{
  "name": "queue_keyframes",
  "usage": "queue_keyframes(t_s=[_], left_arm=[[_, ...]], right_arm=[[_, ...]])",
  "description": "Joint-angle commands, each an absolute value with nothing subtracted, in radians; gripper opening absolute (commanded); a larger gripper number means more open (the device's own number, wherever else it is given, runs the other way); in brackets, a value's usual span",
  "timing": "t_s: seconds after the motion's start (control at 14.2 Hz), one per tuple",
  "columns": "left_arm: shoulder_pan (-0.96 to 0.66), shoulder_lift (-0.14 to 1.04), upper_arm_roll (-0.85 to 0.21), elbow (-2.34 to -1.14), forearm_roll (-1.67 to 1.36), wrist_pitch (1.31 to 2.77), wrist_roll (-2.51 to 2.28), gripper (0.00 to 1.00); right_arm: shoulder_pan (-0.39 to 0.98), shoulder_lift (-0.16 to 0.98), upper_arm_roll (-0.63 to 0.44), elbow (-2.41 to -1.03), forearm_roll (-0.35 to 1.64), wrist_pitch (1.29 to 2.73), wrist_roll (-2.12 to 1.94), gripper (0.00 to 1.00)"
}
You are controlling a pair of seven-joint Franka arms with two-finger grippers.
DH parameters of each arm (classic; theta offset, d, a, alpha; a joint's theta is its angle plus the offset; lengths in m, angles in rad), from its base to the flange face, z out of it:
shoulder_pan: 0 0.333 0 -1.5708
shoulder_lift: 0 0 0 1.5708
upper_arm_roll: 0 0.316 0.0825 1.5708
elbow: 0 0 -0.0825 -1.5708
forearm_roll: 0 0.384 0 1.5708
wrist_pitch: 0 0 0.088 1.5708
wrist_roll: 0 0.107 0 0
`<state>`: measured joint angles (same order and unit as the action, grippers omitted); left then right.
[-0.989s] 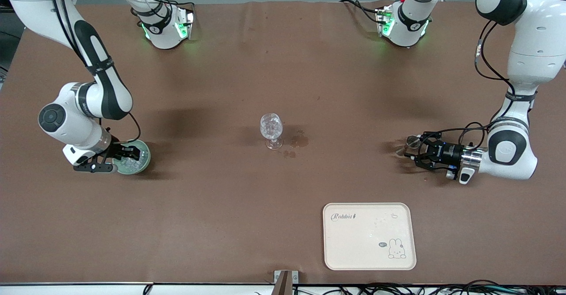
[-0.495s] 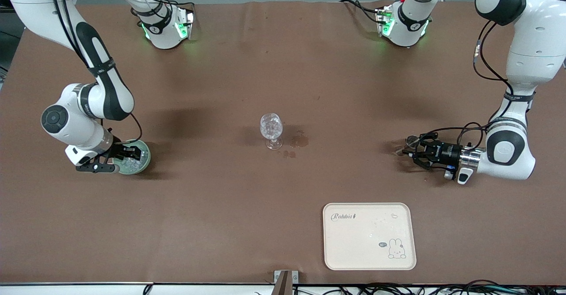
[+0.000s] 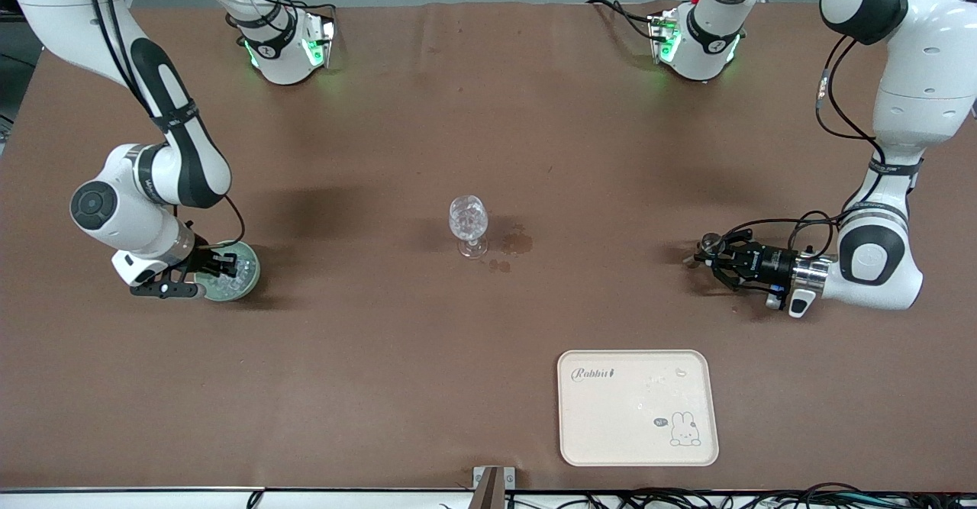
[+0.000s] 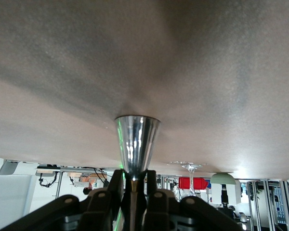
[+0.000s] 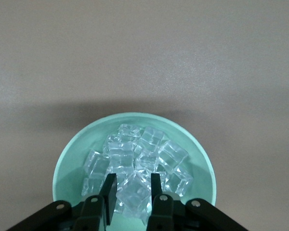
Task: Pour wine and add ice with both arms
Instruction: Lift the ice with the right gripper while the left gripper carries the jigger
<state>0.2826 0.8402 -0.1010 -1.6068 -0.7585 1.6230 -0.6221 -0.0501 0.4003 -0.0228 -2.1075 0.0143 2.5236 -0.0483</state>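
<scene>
Nearest the front camera, a cream rectangular tray (image 3: 637,407) printed with a small rabbit and the word "Rabbit" lies flat on the brown table (image 3: 397,372), toward the left arm's end, with only a few faint droplets on it. Farther back, about mid-table, a clear stemmed wine glass (image 3: 468,223) stands upright and alone, dark wet spots (image 3: 513,246) marking the cloth just beside its foot; nothing stands between it and either arm. Toward the right arm's end, level with the glass, sits a pale green bowl (image 3: 243,268) heaped with clear ice cubes (image 5: 139,163). The right tool (image 3: 216,265) is down inside that bowl, its two black fingers (image 5: 109,188) closed around ice in the middle of the pile, as the right wrist view shows. Toward the left arm's end, the left tool (image 3: 714,257) reaches in sideways low over the table and grips the narrow waist of a silvery hourglass-shaped jigger (image 3: 711,244), which stands upright on the cloth; the left wrist view shows its flared cup (image 4: 137,142) rising from between the closed fingers (image 4: 151,185). Whether the jigger holds any wine cannot be told. Farthest back, the two green-lit arm bases (image 3: 286,47) stand along the table's edge.
</scene>
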Motion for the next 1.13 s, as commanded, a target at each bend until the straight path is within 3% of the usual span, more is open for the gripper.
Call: queue_keyframes(t_s=[0.0, 0.21, 0.71, 1.06], left_arm=[[0.281, 0.838, -0.100, -1.608, -0.808, 1.614, -0.640, 0.01], [0.285, 0.818, -0.155, -1.597, -0.808, 1.612, -0.714, 0.01], [0.250, 0.629, -0.380, -1.598, -0.799, 1.696, -1.044, 0.01], [0.089, 0.523, -0.387, -1.597, -0.790, 1.798, -1.242, 0.01]], right_arm=[[-0.058, 0.390, -0.018, -2.111, 0.017, 2.520, -0.040, 0.09], [-0.058, 0.350, -0.018, -2.088, 0.017, 2.478, -0.041, 0.08], [-0.061, 0.212, -0.020, -1.882, 0.015, 2.133, -0.044, 0.06], [-0.063, 0.086, -0.020, -1.762, 0.015, 1.901, -0.041, 0.06]])
